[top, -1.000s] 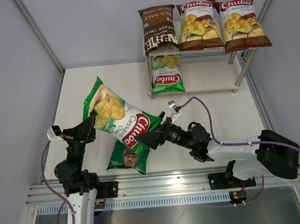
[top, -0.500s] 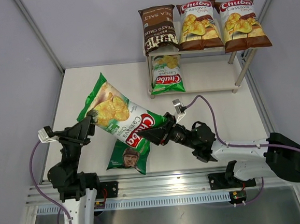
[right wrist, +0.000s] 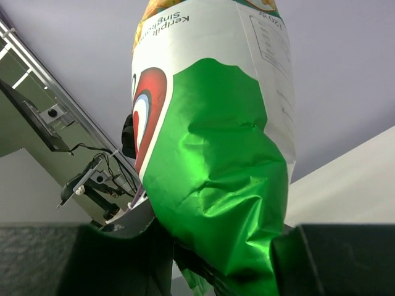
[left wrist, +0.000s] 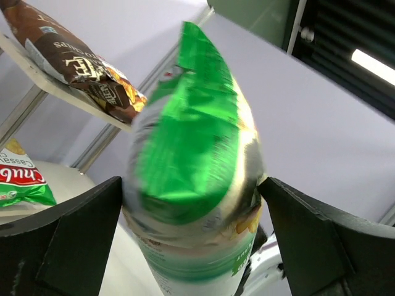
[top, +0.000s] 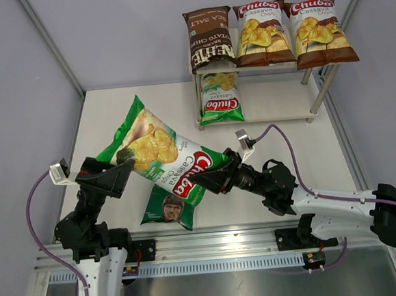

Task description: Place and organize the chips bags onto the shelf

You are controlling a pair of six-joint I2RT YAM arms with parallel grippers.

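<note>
Nearest, at about 7 o'clock high above the white tabletop (top: 99, 114), the left gripper (top: 123, 178) has its black fingers spread wide. The upper end of a glossy green-and-white Chuba cassava chips bag (top: 160, 151) sits between them, unpinched. Whether they brush its sides cannot be told. At 5 o'clock the right gripper (top: 204, 182) is clamped on the green bottom end of this same bag, so the bag hangs slantwise above the table, running from 10 o'clock down to 4 o'clock. Partly under it, a dark green REAL snack bag (top: 167, 209) lies flat on the tabletop.

Farther off, at 1 o'clock, stands the small two-tier shelf of pale boards and thin metal legs (top: 276, 99). A second green-and-white Chuba bag (top: 220, 98) lies at the left end of its lower board. The top board holds a dark brown Kettle bag (top: 208, 39) at the left, then two brown-and-white Chuba bags (top: 264, 32) side by side.
</note>
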